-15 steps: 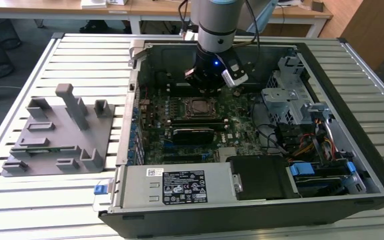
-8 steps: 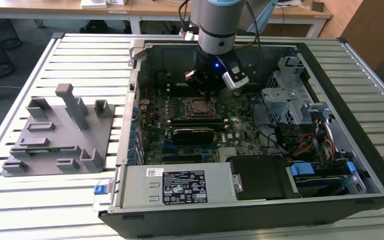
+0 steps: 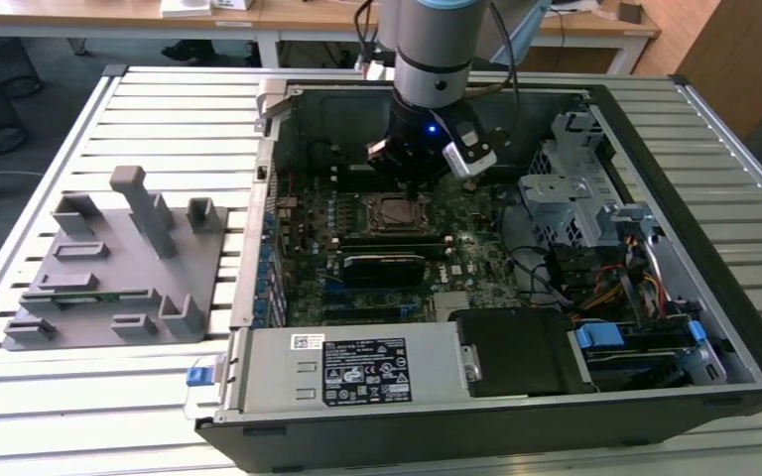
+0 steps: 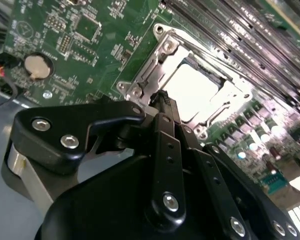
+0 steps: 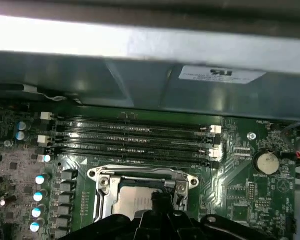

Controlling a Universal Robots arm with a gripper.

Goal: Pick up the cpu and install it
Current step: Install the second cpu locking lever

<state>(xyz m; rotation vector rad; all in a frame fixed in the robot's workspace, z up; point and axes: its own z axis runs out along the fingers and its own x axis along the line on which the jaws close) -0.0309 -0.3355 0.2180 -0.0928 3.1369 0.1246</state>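
The cpu point(image 4: 190, 90) is a pale silver-grey square lying flat inside the metal-rimmed socket frame point(image 4: 162, 50) on the green motherboard point(image 4: 90, 55). It also shows as the pale patch in the socket, the cpu point(image 5: 130, 202), in the first wrist view. My gripper point(image 4: 163, 98) hangs just above the socket's edge, its black fingers point(image 4: 166, 145) pressed together with nothing between them. In the exterior view the gripper point(image 3: 415, 178) sits low inside the open computer case, right over the socket point(image 3: 395, 211).
Rows of memory slots point(image 5: 135, 137) run beside the socket, and a coin battery point(image 5: 266, 162) lies nearby. Case walls point(image 3: 646, 169), a drive cage point(image 3: 560, 193) and cables point(image 3: 593, 278) crowd the exterior view's right. A grey plastic fixture point(image 3: 103, 268) stands outside the case on the slatted table point(image 3: 156, 99).
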